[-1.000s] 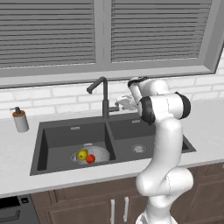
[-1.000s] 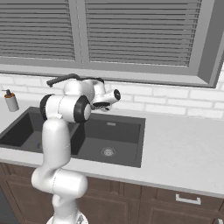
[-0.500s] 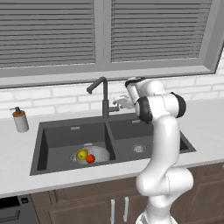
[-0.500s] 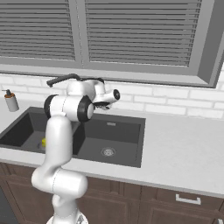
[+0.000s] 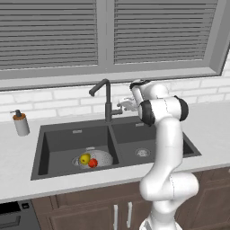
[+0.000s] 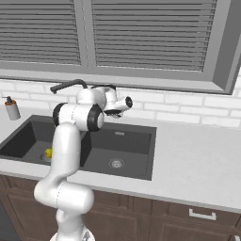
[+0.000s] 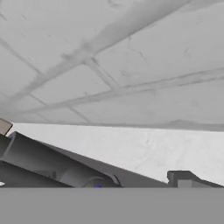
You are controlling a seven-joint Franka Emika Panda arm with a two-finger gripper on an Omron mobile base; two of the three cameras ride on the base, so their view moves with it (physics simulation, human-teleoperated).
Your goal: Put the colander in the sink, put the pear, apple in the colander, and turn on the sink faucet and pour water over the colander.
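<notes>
Meanwhile the fingers (image 5: 122,104) seem nearer the sink faucet (image 5: 106,99).

White, smooth-shelled robot arm (image 5: 164,148) built of rounded tubular links, with a glossy plastic look. A bulbous white base segment (image 5: 170,187) sits at the bottom and narrows into a slim upright link. Dark grey to black circular caps (image 6: 94,117) mark the joint at the elbow, forming a broad band between white shells; in the left base view the matching dark disc (image 5: 146,112) faces the camera. A thin dark ring (image 6: 102,87) edges the wrist housing. The small light-grey two-finger gripper (image 5: 124,105) ends the arm, and a round dark lens-like spot (image 6: 128,102) shows on the hand's white casing. No cables, screws or markings can be made out.
</notes>
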